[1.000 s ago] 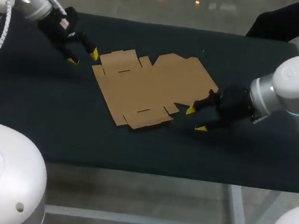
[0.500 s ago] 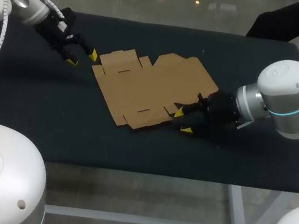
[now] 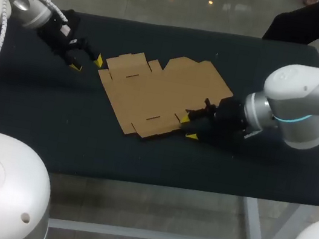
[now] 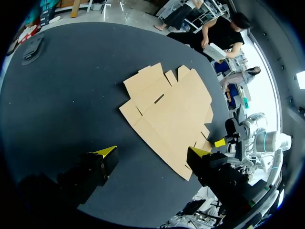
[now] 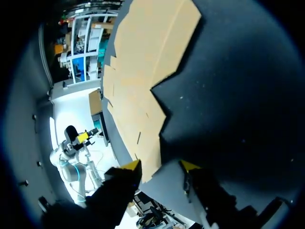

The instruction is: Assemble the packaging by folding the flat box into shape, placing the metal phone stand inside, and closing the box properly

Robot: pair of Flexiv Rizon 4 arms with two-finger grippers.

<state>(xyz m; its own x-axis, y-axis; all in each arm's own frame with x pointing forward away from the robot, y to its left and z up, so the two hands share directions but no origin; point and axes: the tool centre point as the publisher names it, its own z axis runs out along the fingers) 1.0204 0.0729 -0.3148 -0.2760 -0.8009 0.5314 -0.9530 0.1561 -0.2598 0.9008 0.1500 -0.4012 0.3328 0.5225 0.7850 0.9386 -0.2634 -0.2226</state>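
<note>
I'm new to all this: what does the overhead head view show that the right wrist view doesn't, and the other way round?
Only the head view: the whole outline of the flat box with all its flaps, and the right arm itself reaching in from the side.
Only the right wrist view: close up, one yellow fingertip right at the box's notched edge, the other over the bare table.
Both: the cardboard lying unfolded and the right gripper, open, at its edge.

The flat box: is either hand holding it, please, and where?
Neither: right hand open at the edge of the flat box, left hand open beside it.
</note>
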